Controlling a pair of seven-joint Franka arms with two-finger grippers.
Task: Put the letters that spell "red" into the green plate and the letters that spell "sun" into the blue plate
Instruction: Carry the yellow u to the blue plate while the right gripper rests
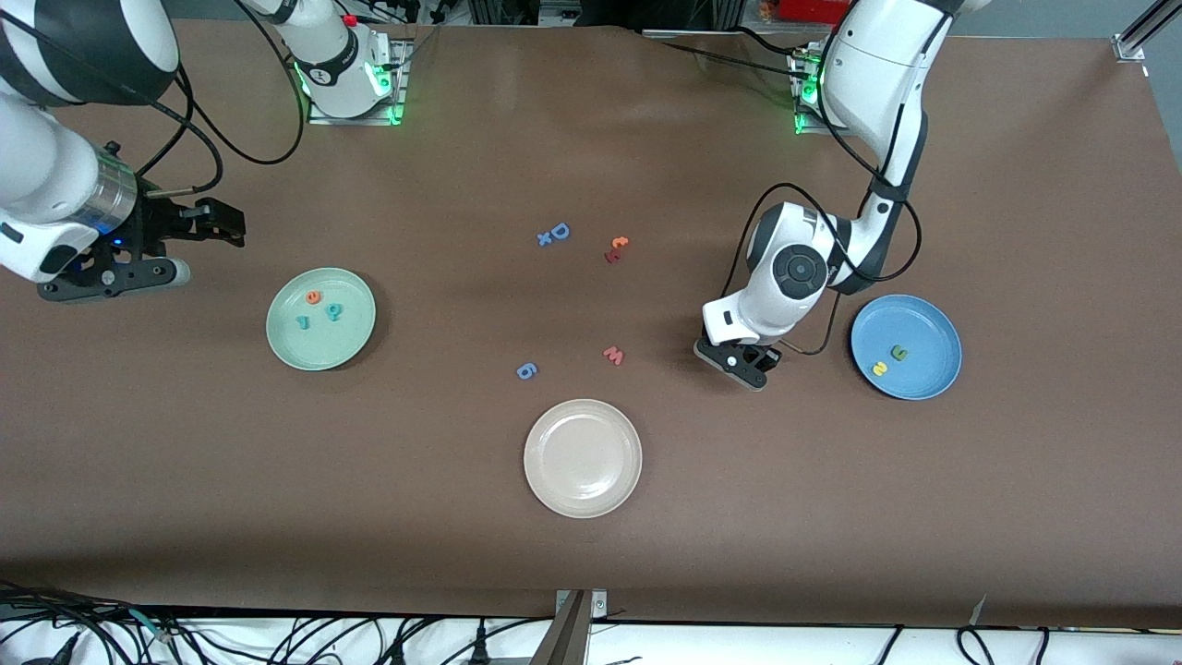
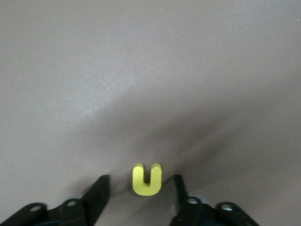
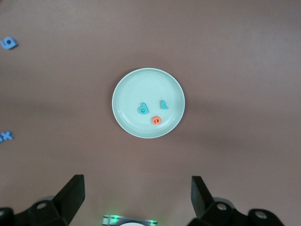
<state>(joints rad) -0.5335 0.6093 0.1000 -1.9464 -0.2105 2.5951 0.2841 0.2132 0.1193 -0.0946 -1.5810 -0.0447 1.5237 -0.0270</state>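
The wide brown desk (image 1: 591,517) carries three round plates. Taking the plain cream-white plate (image 1: 583,457) as the landmark, the pale mint-green plate (image 1: 320,319) lies farther from the front camera toward the right arm's end, and already holds the tiny teal foam "r" (image 1: 302,321), the teal "d" (image 1: 333,312) and the orange "e" (image 1: 313,297). The bright blue plate (image 1: 906,346) lies toward the left arm's end and holds the yellow "s" (image 1: 880,368) and the dark green "n" (image 1: 898,352).

The left claw (image 2: 141,190) is down at the desk between the cream plate and the blue plate, its fingers (image 2: 96,195) astride the small yellow foam "u" (image 2: 146,179). They stand partly open, a gap showing on each side of the letter, so nothing is gripped yet. The right claw (image 3: 136,195) waits wide open and empty, up over the desk by the green plate.

The likeliest trouble, I judge, is the thin, light "u" tipping, sliding or squirting out if the fingers meet it unevenly, or dropping short of the blue rim.

Farther from the front camera than the cream plate lie a pinkish-red "w" (image 1: 613,355), a small blue "6" or "9" (image 1: 526,370), a larger blue "D" (image 1: 559,231) with a small blue "x" (image 1: 545,239), and an orange letter (image 1: 620,243) touching a dark red one (image 1: 611,256). None lies between the "u" and the blue plate.
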